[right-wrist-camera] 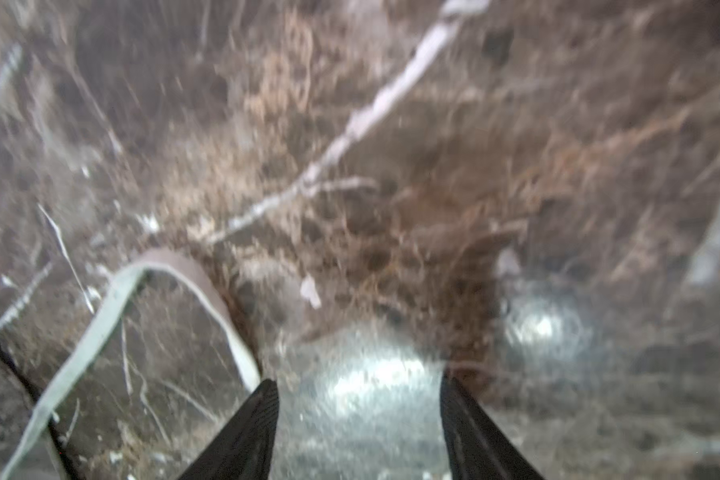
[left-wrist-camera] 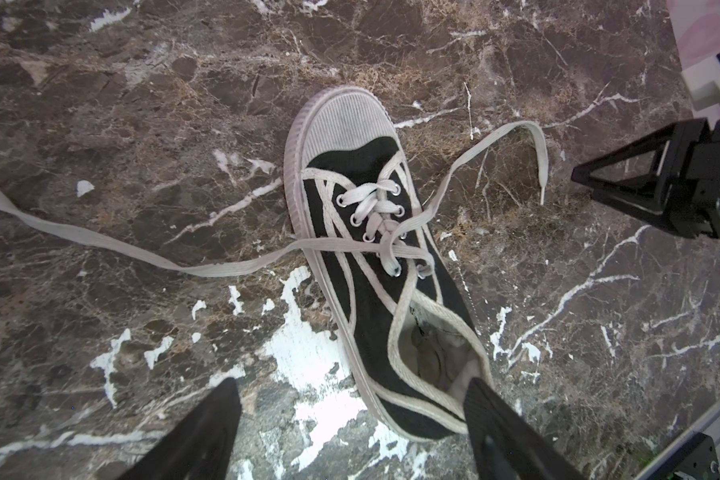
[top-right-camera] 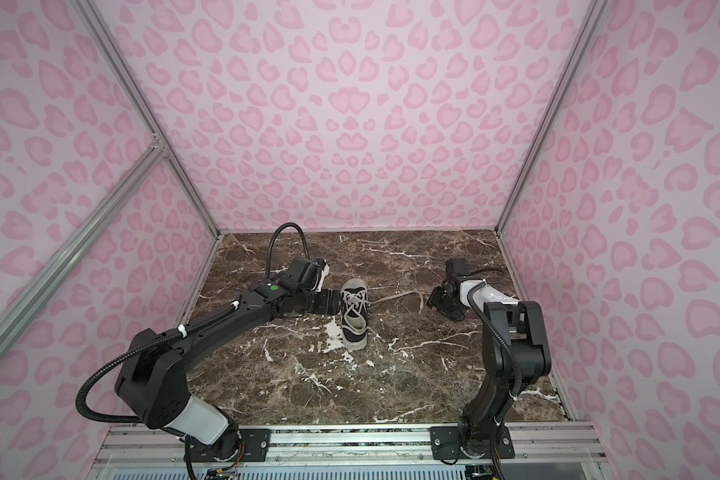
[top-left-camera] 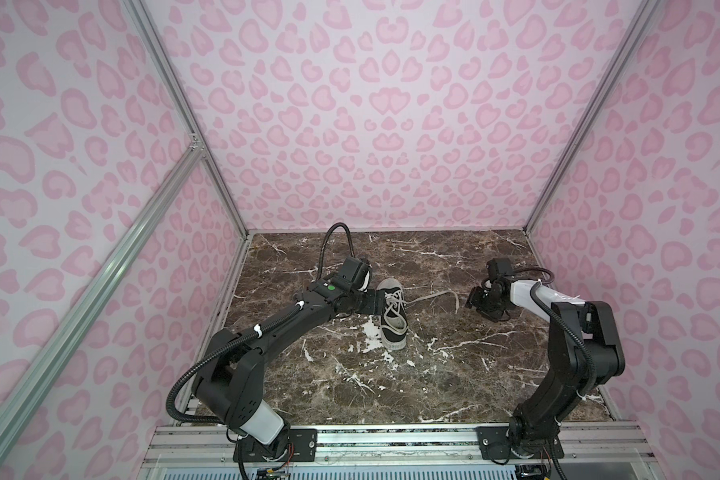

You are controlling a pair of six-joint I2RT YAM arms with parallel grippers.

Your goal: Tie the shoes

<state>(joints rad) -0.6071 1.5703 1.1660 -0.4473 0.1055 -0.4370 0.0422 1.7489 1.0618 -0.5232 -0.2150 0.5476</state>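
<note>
On marble table (top-left-camera: pixel 454 374) | sneaker (top-left-camera: pixel 391 318) untied | left gripper (left-wrist-camera: pixel 350 382) wide, empty | right gripper (right-wrist-camera: pixel 358 379) parted, empty

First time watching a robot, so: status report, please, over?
Left gripper open beside sneaker. Right gripper open, empty, near loose lace end. Laces untied. Nothing in the way.

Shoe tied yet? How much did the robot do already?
Not tied yet. Done: the laces are threaded on the sneaker and cross once. In hand: nothing; the left fingers hang open beside the sneaker, the right fingers open near one loose end. To do: grabbing both ends, the knot, the bow.
</note>
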